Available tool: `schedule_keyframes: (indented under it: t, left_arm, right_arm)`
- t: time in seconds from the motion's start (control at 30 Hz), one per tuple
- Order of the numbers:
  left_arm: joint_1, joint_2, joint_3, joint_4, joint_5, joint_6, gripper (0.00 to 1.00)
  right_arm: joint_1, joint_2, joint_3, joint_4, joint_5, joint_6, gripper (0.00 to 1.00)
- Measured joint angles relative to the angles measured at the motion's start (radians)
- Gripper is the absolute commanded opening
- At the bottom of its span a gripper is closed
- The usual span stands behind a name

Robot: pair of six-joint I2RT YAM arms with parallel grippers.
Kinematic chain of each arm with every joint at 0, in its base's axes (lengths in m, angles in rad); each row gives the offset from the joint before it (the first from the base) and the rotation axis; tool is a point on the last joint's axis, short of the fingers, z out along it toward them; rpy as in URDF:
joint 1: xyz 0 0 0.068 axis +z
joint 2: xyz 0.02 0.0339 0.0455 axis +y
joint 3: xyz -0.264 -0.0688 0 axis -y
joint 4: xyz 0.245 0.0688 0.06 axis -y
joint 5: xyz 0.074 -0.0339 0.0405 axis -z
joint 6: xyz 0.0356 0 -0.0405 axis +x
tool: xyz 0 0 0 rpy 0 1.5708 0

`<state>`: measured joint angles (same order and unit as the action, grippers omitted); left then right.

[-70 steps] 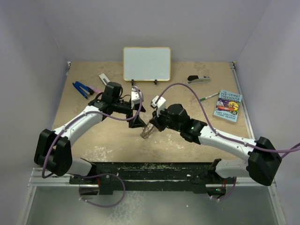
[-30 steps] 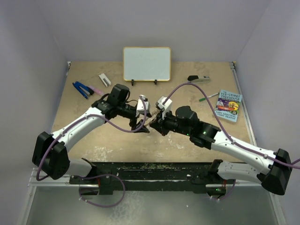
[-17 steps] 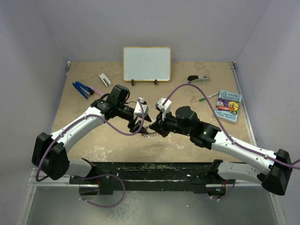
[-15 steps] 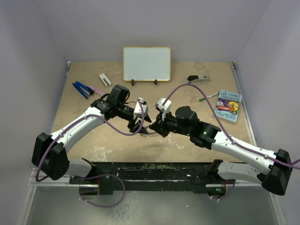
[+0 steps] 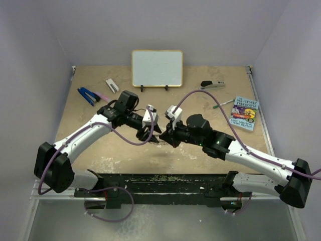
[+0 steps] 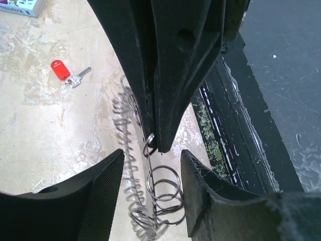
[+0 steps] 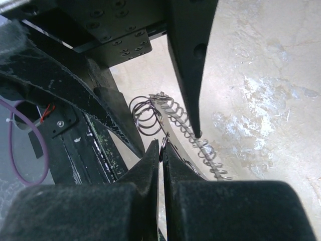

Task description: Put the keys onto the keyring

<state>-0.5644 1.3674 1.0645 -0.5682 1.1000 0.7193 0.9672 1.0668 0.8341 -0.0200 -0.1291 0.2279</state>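
Note:
In the left wrist view the key [image 6: 60, 70], with a red head and a short silver blade, lies on the table to the upper left. The keyring [image 6: 131, 165] is a flat grey ring with a fringe of small wire loops, tilted above the table. My right gripper [image 7: 162, 149] is shut on one small loop at its rim [image 7: 163, 142]. My left gripper [image 6: 153, 193] is open. Its fingers [image 6: 103, 193] straddle several hanging loops [image 6: 164, 187] without touching them. In the top view the two grippers meet at mid-table, left [image 5: 150, 128] and right [image 5: 163, 134]. The key is hidden there.
A whiteboard [image 5: 157, 68] stands at the back. A stapler [image 5: 212, 85], a green-tipped pen [image 5: 223, 104] and a book [image 5: 243, 113] lie at the right. Blue pliers [image 5: 89, 95] and a white clip [image 5: 112, 85] lie at the back left. A black rail [image 5: 160, 182] runs along the near edge.
Since 2.3 s ago both arms have reached further in and the right gripper has lifted the keyring higher. In the last half second it moved slightly up between the left fingers.

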Motion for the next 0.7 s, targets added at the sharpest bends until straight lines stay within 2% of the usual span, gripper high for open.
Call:
schedule_keyframes:
  t: [0.17, 0.33, 0.47, 0.7]
  left_arm:
    - [0.0, 0.0, 0.034, -0.016, 0.0, 0.008, 0.63]
    - [-0.001, -0.005, 0.045, -0.027, 0.002, 0.019, 0.63]
    - [-0.001, -0.005, 0.045, -0.027, 0.001, 0.027, 0.57]
    - [-0.001, -0.005, 0.045, -0.037, 0.015, 0.048, 0.56]
  right_arm:
    - [0.013, 0.014, 0.0, -0.001, -0.002, 0.006, 0.0]
    - [0.021, 0.014, 0.0, -0.001, -0.002, 0.008, 0.0]
    - [0.023, 0.014, 0.0, -0.002, -0.002, 0.008, 0.0]
    - [0.027, 0.012, 0.002, -0.005, 0.006, 0.008, 0.0]
